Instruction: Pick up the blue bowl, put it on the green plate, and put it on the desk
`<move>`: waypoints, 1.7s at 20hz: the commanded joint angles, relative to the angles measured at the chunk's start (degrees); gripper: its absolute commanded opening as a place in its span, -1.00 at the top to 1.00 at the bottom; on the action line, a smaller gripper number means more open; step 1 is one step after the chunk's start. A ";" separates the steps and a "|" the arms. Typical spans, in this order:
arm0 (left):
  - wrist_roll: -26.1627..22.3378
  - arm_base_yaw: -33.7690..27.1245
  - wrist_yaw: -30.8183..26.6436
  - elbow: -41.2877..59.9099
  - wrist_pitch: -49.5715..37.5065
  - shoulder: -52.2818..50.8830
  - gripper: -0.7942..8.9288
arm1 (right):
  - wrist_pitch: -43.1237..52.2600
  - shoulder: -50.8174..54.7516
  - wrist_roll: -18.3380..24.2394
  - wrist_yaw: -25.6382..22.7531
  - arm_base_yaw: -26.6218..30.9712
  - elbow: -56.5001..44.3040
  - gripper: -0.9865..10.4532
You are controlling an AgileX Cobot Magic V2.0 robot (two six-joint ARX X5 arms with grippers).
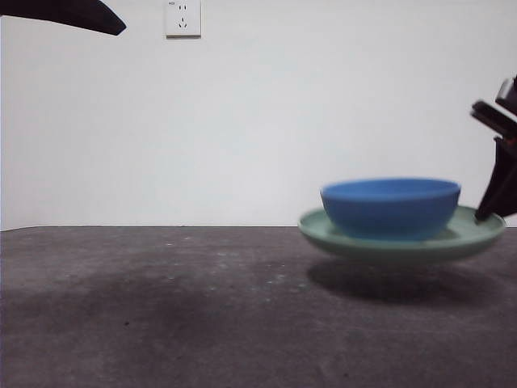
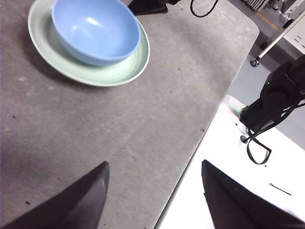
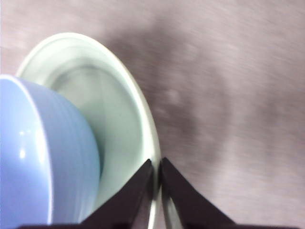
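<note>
Where pinched, green plate [image 3: 119,138] rim (blurred)

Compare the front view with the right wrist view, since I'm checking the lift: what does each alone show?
Front only: the green plate hangs clear of the desk, its shadow beneath, and a wall socket. Right wrist only: the right gripper pinches the plate's rim. Both: the blue bowl sits in the plate.

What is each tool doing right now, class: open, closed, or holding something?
Left tool: open, holding nothing, waiting away from the dishes.
Right tool: closed on the green plate rim, lifted off the desk with the blue bowl on it.
</note>
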State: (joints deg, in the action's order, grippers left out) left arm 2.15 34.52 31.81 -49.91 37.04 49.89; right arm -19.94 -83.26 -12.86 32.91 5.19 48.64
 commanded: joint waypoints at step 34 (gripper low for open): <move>-1.55 0.33 0.33 -0.37 0.72 0.44 0.19 | 22.67 -15.58 -23.50 -9.18 -26.51 0.98 0.80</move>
State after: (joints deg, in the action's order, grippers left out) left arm 1.78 34.52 31.81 -49.91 37.98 49.89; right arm 1.98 -98.00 -35.86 23.38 -20.86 48.64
